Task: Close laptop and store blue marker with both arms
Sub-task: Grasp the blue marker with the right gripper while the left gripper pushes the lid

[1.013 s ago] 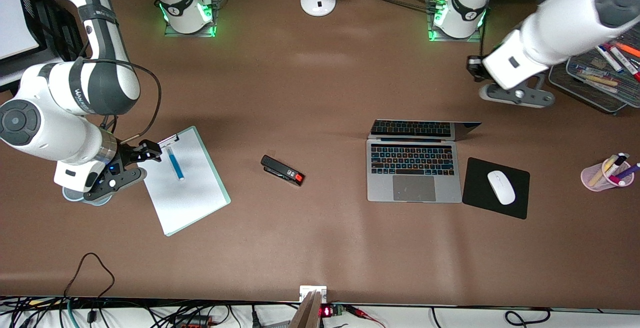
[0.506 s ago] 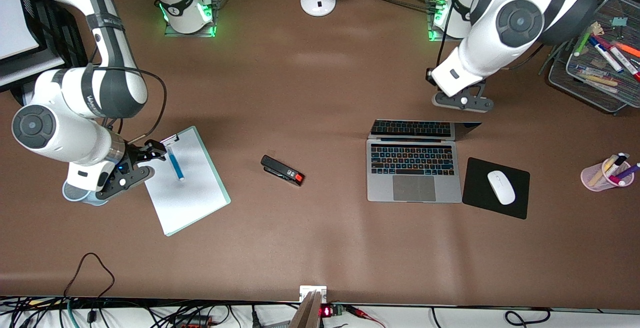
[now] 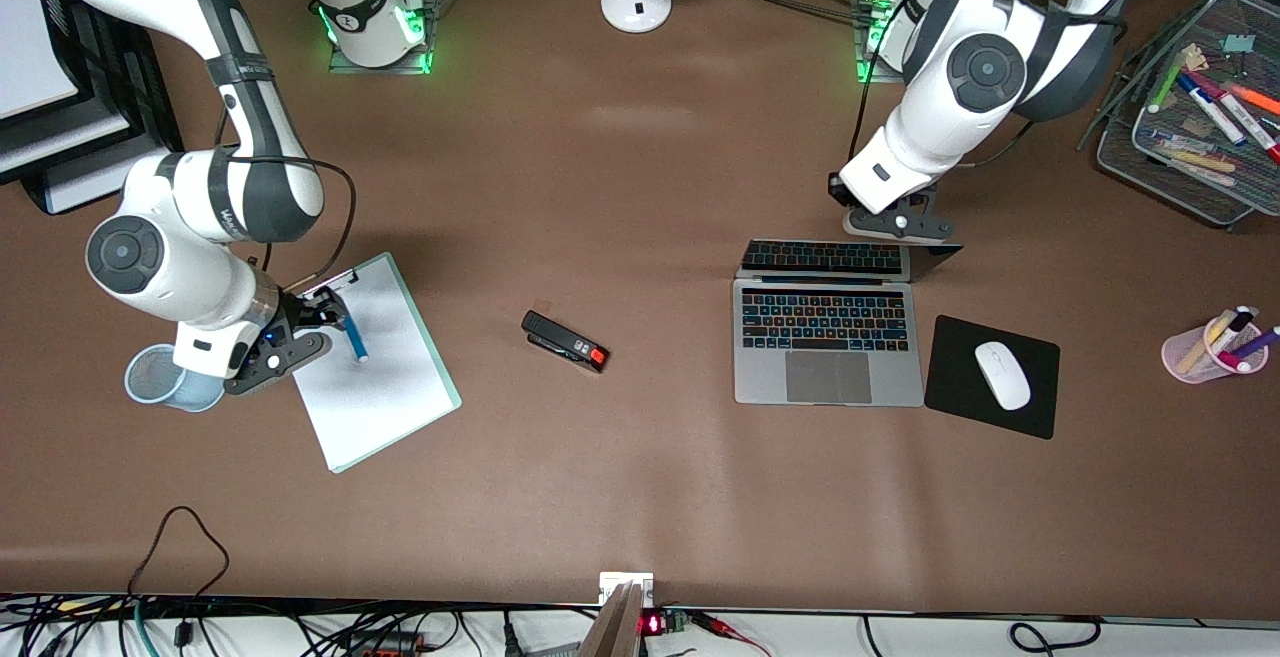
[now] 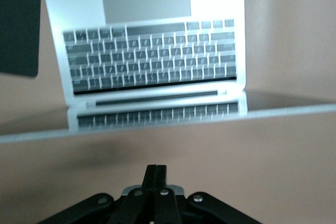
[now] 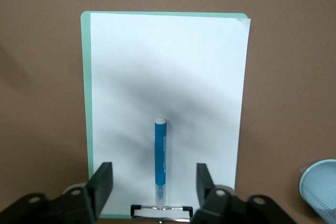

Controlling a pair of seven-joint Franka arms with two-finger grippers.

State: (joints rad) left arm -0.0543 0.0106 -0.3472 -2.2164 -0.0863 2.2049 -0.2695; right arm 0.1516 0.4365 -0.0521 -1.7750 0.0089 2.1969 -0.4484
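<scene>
The laptop [image 3: 828, 342] [image 4: 152, 61] lies open, its lid [image 3: 850, 257] leaning back with the keyboard mirrored in the screen. My left gripper [image 3: 895, 222] [image 4: 156, 174] hangs shut and empty over the table, just beside the lid's upper edge. The blue marker [image 3: 352, 332] [image 5: 160, 161] lies on the white paper of a green clipboard [image 3: 372, 362] [image 5: 168, 66], near its metal clip. My right gripper [image 3: 325, 315] [image 5: 153, 182] is well above the clip end, open. Its fingers [image 5: 102, 182] are still well above the marker's clear end without touching it.
A black stapler [image 3: 565, 341] lies between clipboard and laptop. A black mouse pad [image 3: 1030, 407] with a white mouse [image 3: 1002, 374] sits beside the laptop. A pink pen cup [image 3: 1212, 347] and a wire tray [image 3: 1200, 182] stand at the left arm's end. A blue mesh cup [image 3: 165, 377] stands by the clipboard.
The left arm swung from beside the wire tray over to the laptop lid's edge. The right gripper came down toward the marker, and its fingers drew somewhat closer together.
</scene>
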